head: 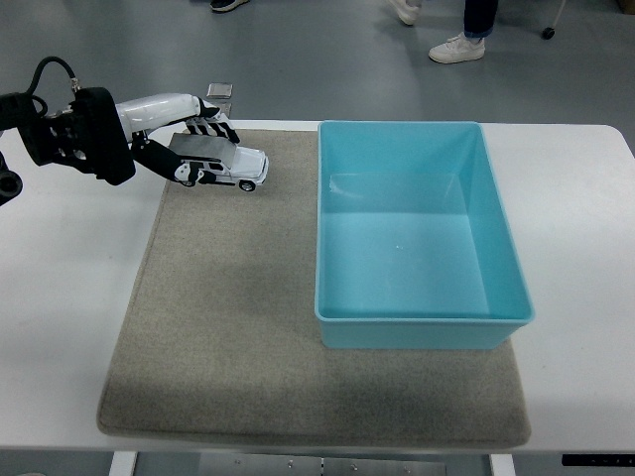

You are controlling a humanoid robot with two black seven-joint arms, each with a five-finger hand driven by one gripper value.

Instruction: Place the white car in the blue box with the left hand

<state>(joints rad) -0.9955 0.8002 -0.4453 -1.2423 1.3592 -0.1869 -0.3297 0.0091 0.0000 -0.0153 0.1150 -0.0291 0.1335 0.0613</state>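
My left hand [189,139] comes in from the left edge and is shut on the white car [230,167], with fingers curled over its roof and under its side. The car is lifted off the mat and hangs over the mat's far left corner, nose pointing right. The blue box [417,317] stands on the right half of the mat, open on top with nothing inside, about half a car's length to the right of the car. The right arm is out of view.
A grey felt mat [228,337] covers the middle of the white table [60,327]. Two small floor plates [219,91] lie beyond the table's far edge. A person's legs and shoes [456,45] show on the floor at the top.
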